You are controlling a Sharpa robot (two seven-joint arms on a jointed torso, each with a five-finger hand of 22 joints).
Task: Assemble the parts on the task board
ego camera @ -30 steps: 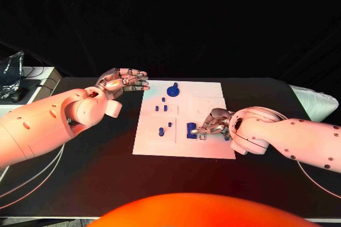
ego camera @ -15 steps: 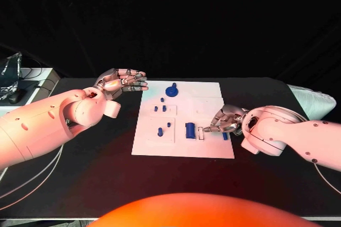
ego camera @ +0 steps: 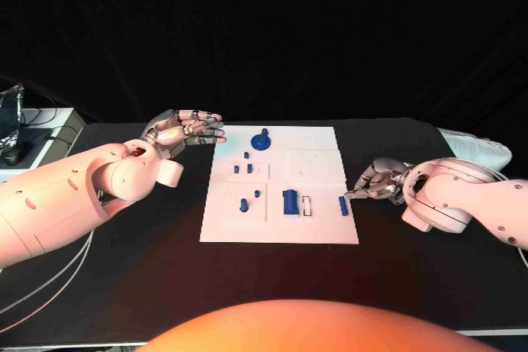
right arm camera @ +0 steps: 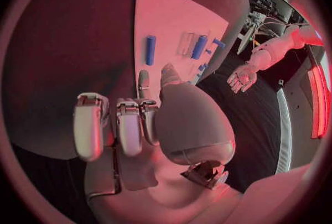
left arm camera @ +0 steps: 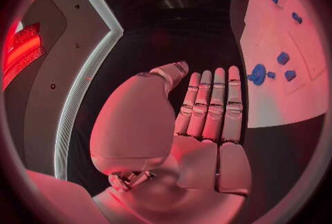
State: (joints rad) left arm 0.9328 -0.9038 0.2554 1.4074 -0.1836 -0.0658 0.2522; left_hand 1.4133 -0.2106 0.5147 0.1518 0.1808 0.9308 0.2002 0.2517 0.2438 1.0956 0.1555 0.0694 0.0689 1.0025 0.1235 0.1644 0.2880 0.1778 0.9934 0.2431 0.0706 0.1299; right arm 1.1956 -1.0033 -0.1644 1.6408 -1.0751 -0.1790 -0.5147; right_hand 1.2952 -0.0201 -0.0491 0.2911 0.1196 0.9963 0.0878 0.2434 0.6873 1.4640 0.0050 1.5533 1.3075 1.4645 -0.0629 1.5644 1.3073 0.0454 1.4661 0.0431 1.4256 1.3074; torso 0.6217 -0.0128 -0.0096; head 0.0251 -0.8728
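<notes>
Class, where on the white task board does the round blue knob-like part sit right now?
In the head view the round blue knob-like part stands near the white task board's far edge, left of its middle, closest to the left hand.

Parts on task board, mid-table, hands flanking it

This looks like a robot lab. A black table stands in front of a black curtain. Just left of the table, a white bench holds wires and gear. Cables trail across the table.
</notes>
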